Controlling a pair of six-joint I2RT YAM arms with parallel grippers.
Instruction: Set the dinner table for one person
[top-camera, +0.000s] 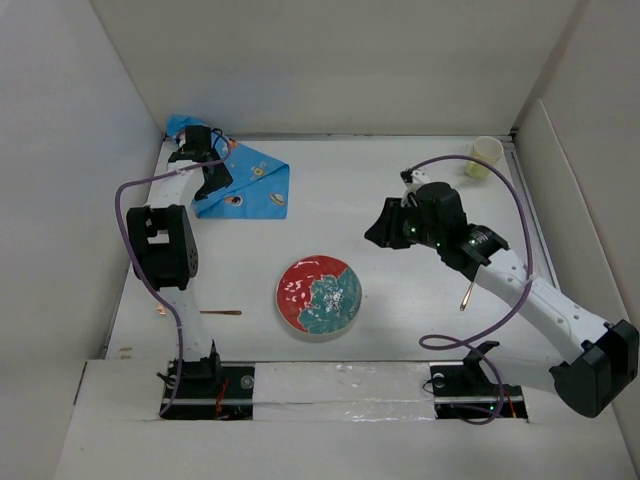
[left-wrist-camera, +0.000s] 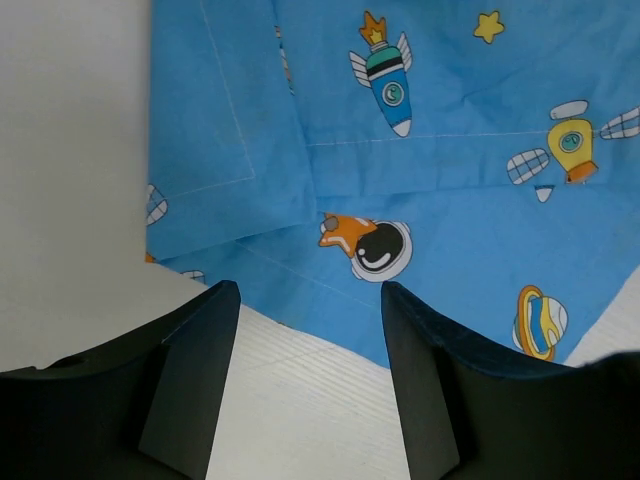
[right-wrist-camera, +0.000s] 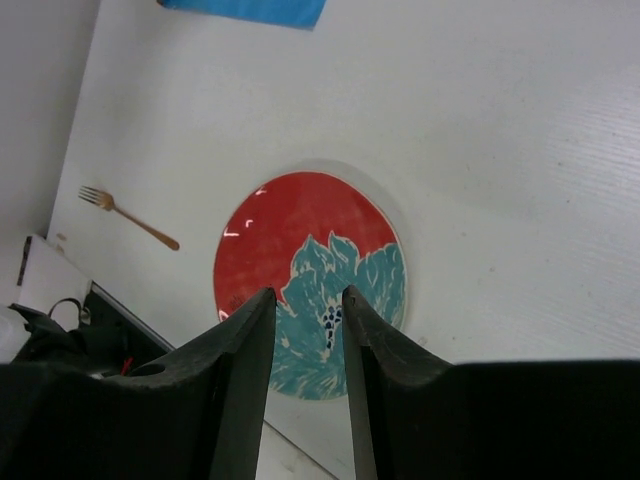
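Both empty, left hand (left-wrist-camera: 306, 300) wide, right (right-wrist-camera: 307, 300) ajar

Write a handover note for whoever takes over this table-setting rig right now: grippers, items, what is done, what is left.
Left gripper: open, empty, over the near edge of the cloth in the far-left corner.
Right gripper: open, empty, raised, facing the plate.
Items: plate near the table's front middle; fork to its left; thin utensil under the right arm; cup far right.
Done: nothing is arranged around the plate yet.
Left: probably bring cloth, fork, utensil and cup to the plate.
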